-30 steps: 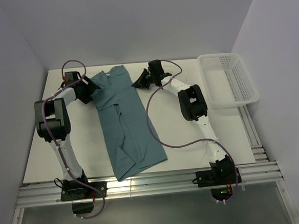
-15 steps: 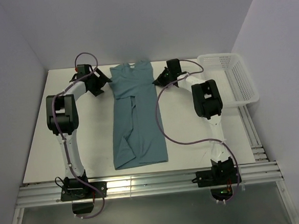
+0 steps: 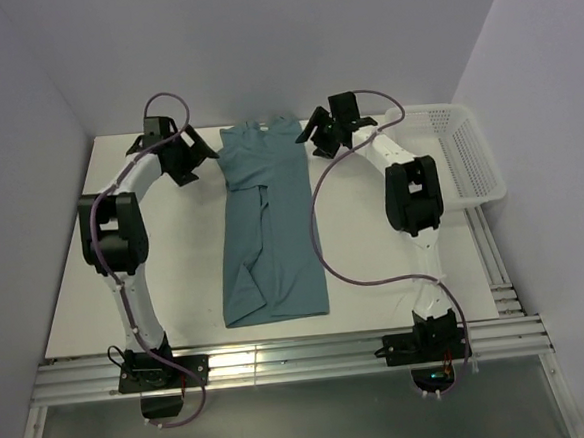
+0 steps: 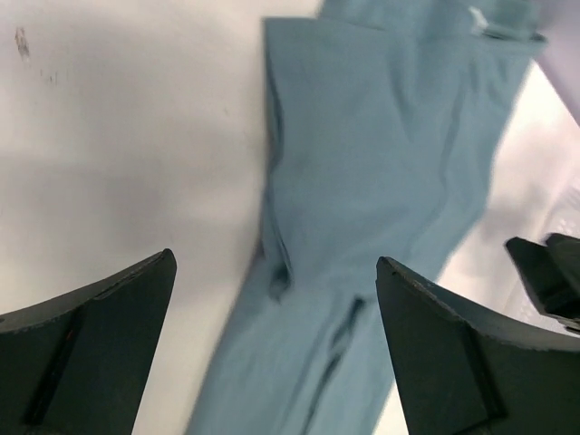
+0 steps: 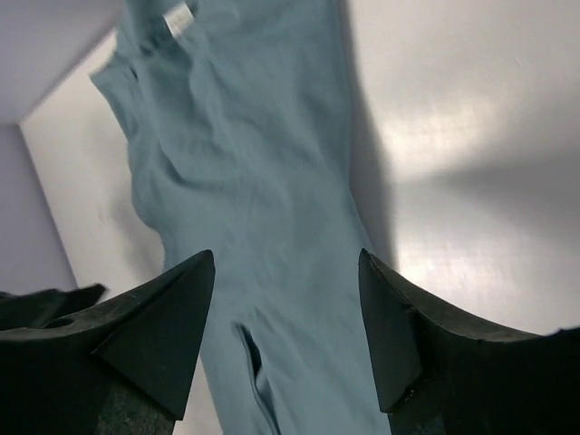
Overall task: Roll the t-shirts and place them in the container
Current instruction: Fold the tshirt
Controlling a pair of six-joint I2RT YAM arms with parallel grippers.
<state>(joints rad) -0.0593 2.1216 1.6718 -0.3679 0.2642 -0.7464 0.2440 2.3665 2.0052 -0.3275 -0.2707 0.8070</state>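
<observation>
We see the t-shirt (image 3: 269, 226) lying flat near the middle of the white table (image 3: 176, 277), folded lengthwise into a long strip. Its long axis runs from 12 to 6 o'clock in the top view. The collar end, with a small white label, points to 12 o'clock at the table's far edge, and the wider hem end points to 6 o'clock toward the arm bases. A folded edge runs down the middle of the strip, and the cloth is creased near the hem on the left. The left gripper (image 3: 199, 153) hangs at 9 o'clock of the collar end, just beside the cloth, with its jaws spread wide and nothing between them. The right gripper (image 3: 317, 139) hangs at 3 o'clock of the collar end, also parted and gripping nothing. The right arm's purple cable (image 3: 314, 227) loops along the shirt's 3 o'clock edge. We cannot tell whether it touches the cloth. A white mesh basket (image 3: 463, 157) sits at the table's 2 o'clock corner, well apart from the shirt, beyond the right arm.
</observation>
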